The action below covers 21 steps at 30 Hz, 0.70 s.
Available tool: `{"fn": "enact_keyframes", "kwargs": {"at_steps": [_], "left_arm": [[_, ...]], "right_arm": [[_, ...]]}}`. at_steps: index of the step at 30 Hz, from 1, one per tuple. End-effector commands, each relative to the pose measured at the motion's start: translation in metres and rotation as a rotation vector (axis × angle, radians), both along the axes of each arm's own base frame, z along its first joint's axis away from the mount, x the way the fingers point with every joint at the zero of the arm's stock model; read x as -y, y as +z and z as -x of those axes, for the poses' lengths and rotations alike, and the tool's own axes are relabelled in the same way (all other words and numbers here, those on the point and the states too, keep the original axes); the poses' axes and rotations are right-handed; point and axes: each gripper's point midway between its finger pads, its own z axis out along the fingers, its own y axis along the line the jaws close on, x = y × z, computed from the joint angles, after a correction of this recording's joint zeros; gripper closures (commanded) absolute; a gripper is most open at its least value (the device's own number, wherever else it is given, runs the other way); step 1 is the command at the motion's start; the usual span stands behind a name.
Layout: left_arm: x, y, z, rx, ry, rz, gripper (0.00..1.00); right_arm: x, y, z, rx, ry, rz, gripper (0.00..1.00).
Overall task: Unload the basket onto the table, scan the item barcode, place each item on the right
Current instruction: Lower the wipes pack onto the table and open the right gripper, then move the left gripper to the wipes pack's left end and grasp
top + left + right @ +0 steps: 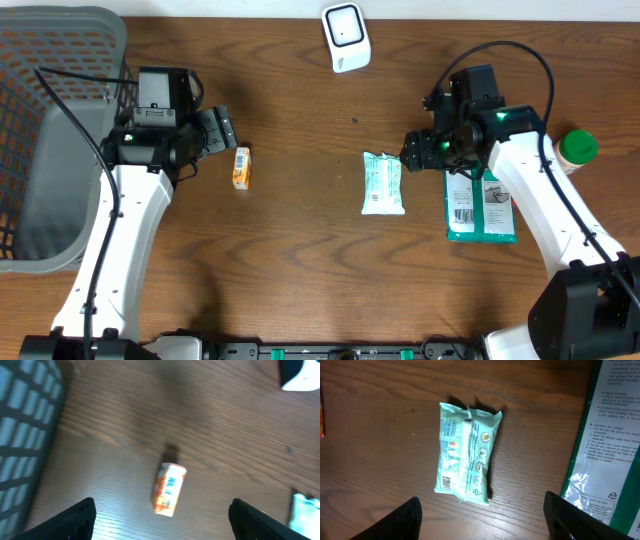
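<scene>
On the brown wooden table (300, 100), the mint-green plastic packet (383, 183) lies free, its long axis running toward and away from the robot. It sits just inboard of the nearer right gripper (412, 150), whose 2 fingers are spread and empty. The white handheld scanner (346, 37) sits well beyond. The small orange carton (241, 168) lies beside the left gripper (222, 130), likewise spread and empty.

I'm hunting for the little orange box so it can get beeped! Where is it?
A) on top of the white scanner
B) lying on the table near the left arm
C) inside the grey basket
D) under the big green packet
B: the little orange box lies flat on the wooden table, just past the left end effector and outside the grey basket.
</scene>
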Motion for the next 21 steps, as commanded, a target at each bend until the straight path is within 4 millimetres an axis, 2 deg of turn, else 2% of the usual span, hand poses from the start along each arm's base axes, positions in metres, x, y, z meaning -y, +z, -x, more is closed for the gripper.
{"fn": "enact_keyframes", "kwargs": {"at_steps": [1, 2, 3, 5, 11, 13, 17, 21], "left_arm": [[0.037, 0.006, 0.002, -0.005, -0.119, 0.177, 0.41], [0.052, 0.006, 0.005, -0.017, -0.165, 0.238, 0.64], [0.065, 0.006, 0.008, -0.028, -0.205, 0.283, 0.75], [0.083, 0.002, 0.013, -0.051, -0.257, 0.315, 0.89], [0.137, -0.021, 0.025, -0.124, -0.395, 0.298, 0.89], [0.157, -0.032, 0.027, -0.145, -0.446, 0.295, 0.89], [0.202, -0.064, 0.035, -0.204, -0.550, 0.282, 0.89], [0.234, -0.090, 0.045, -0.241, -0.627, 0.270, 0.89]], "right_arm": [[0.004, -0.002, -0.001, -0.003, 0.011, -0.006, 0.25], [0.004, -0.002, -0.002, -0.002, 0.011, -0.006, 0.24], [0.004, -0.002, -0.002, -0.002, 0.011, -0.006, 0.24], [0.004, -0.002, -0.002, -0.001, 0.011, -0.007, 0.23], [0.004, -0.002, -0.002, -0.001, 0.017, -0.001, 0.22], [0.005, -0.003, -0.001, -0.007, 0.016, -0.001, 0.28], [0.004, -0.011, 0.005, -0.048, 0.019, -0.003, 0.29], [-0.003, -0.024, 0.009, -0.103, 0.052, -0.048, 0.29]]}}
